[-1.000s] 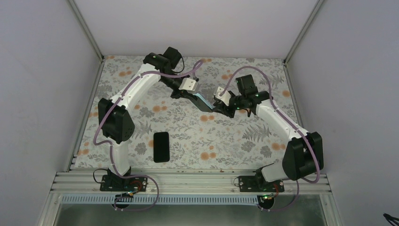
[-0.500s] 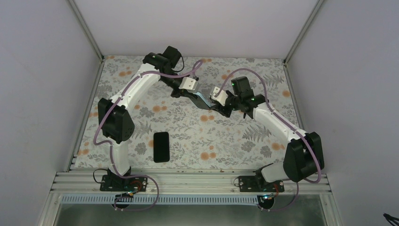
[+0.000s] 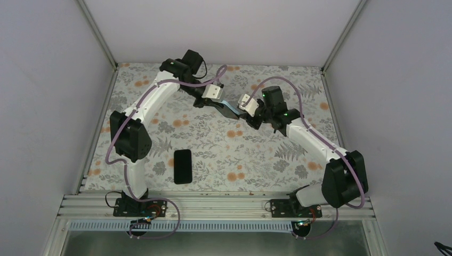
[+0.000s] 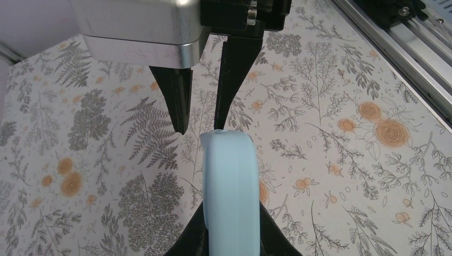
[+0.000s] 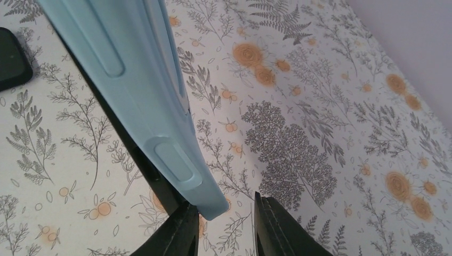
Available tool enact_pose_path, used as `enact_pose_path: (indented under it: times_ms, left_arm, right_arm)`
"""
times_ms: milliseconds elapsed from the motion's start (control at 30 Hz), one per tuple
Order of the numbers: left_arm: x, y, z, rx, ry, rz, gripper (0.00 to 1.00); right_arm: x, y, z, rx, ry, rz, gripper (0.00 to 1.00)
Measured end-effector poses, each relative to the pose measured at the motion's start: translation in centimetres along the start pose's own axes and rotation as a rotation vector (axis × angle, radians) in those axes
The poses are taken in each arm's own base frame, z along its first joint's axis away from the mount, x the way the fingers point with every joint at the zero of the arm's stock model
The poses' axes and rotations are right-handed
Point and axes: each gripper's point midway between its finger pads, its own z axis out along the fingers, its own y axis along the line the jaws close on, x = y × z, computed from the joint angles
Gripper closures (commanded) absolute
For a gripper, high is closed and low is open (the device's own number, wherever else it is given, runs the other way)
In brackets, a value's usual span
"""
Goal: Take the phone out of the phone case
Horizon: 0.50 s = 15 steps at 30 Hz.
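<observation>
Flowered cloth (image 3: 266, 154) covers the table, with plain grey walls around it. At about 12 o'clock from the cloth's middle we see the case (image 3: 231, 108) raised off the surface between the two arms. It is pale blue and matte, with rounded corners. The long side facing the right wrist camera carries two raised oblong button covers. A dark band runs along that side's lower edge, and we cannot tell whether it is the phone.

The left gripper (image 3: 222, 106) comes in from 10 o'clock and is clamped on one end of the case, a finger pressed to each face. The right gripper (image 5: 224, 213) reaches in from 3 o'clock with its jaws parted. The case's other corner sits between them, close to one finger and with a gap to the other.

A black handset (image 3: 182, 166) lies flat on the cloth at 7 o'clock from the case, well apart.
</observation>
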Motion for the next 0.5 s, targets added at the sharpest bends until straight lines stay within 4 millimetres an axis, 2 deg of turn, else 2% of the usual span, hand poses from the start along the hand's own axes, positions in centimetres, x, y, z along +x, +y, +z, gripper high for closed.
enact_pose_path:
  times_ms: [333,500]
  left_arm:
    - [-0.8,0.8,-1.6,-0.030,-0.047,-0.014,0.98]
    - [-1.4,0.5,-1.7,-0.015,-0.080,-0.035,0.98]
  right_arm:
    - [-2.0,-1.0,0.1,0.060,-0.063,-0.018,0.67]
    - [-2.8,-0.5,0.1,0.040,-0.094,-0.026,0.66]
